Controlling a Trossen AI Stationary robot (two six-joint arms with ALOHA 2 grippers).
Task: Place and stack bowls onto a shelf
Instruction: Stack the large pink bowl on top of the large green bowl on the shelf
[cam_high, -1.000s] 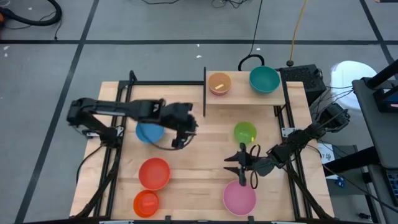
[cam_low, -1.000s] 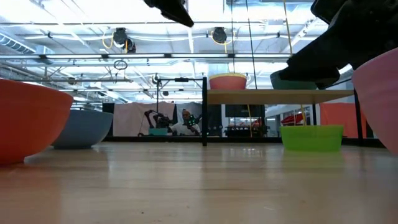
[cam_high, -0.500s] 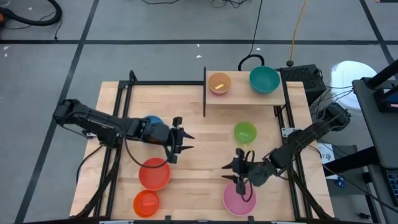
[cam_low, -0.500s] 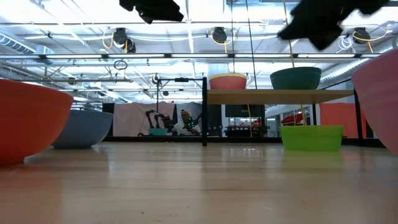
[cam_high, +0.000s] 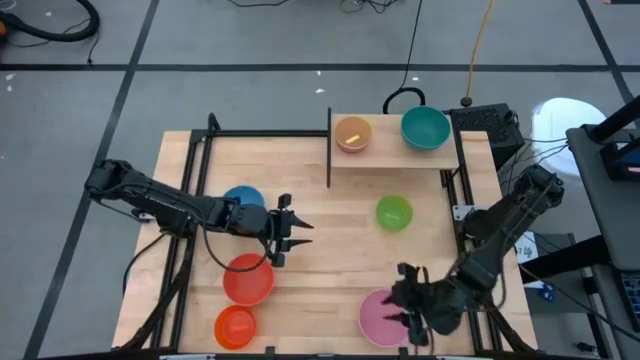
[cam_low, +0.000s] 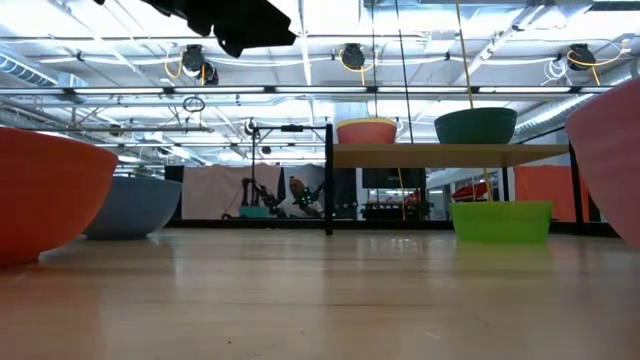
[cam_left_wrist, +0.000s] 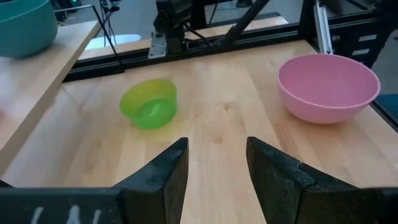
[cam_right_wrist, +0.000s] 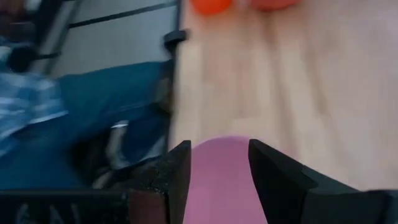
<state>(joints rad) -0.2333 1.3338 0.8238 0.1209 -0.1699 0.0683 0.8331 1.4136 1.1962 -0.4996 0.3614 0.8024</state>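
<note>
The shelf (cam_high: 390, 155) stands at the table's far right and carries a salmon bowl with yellow inside (cam_high: 352, 134) and a teal bowl (cam_high: 425, 128). On the tabletop rest a blue bowl (cam_high: 240, 198), a red bowl (cam_high: 248, 280), an orange bowl (cam_high: 235, 327), a lime green bowl (cam_high: 394, 212) and a pink bowl (cam_high: 380, 318). My left gripper (cam_high: 298, 232) hangs open between the blue and red bowls, pointing toward the green bowl (cam_left_wrist: 149, 104). My right gripper (cam_high: 405, 310) is open over the pink bowl (cam_right_wrist: 221, 171). My right gripper comes at the pink bowl from the table's right, slanting down over its right part, and pink shows between the open fingers (cam_right_wrist: 168, 174). The view is blurred, but the fingers are well above the bowl, not touching it. The bowl sits on the table.
A thin dark upright panel (cam_high: 329, 148) closes the shelf's left end. Black frame rails (cam_high: 460, 190) run along the table's sides. Past the table's near edge, a person's blue trouser legs (cam_right_wrist: 93, 124) show. Bare wood lies in the table's middle (cam_high: 330, 260).
The left gripper has moved from beside the blue bowl toward the table's near edge and then held still, open throughout. The right gripper has travelled from the table's middle toward the near edge, coming over the pink bowl, and has left the low view.
</note>
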